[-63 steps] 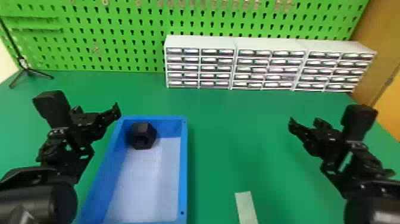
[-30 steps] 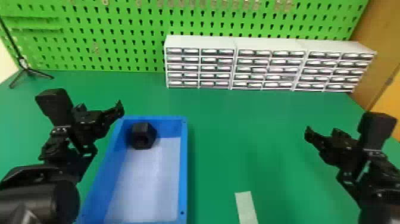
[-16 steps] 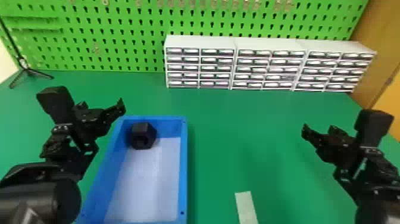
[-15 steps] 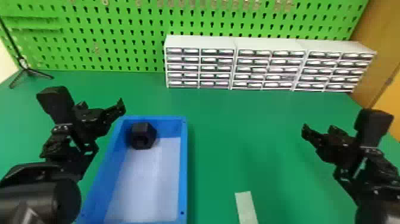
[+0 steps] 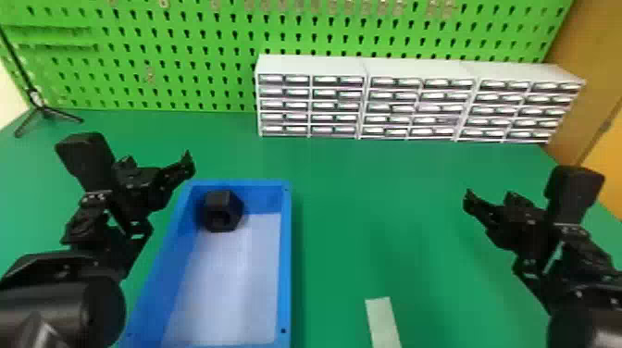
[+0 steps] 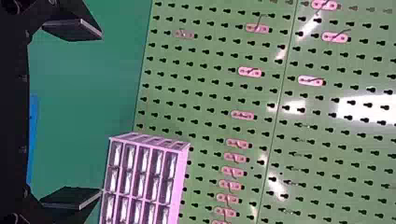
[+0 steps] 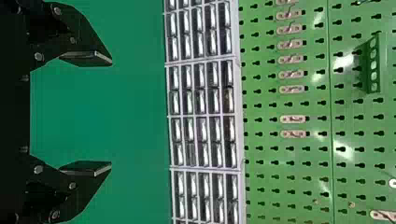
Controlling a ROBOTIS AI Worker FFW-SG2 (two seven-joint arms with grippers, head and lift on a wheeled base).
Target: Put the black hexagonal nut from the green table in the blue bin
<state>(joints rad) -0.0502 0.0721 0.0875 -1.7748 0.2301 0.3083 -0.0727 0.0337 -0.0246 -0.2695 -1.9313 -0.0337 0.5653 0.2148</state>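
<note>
- Evidently, the black hexagonal nut point(image 5: 223, 209), dull and faceted with a darker hole in its near face, is held within the far left corner of the blue bin point(image 5: 286, 259), a smooth-walled rectangle with a pale, flat floor.
- The left gripper point(image 5: 157, 163) is seen near that corner, its flat black fingers spread wide, with nothing pinched.
- The right gripper point(image 5: 491, 201) is placed well apart from the bin, over the smooth green table point(image 5: 370, 208), its fingers likewise parted and empty.
- Boxy white drawer units point(image 5: 310, 65) are backed by a perforated green pegboard point(image 5: 185, 60).
</note>
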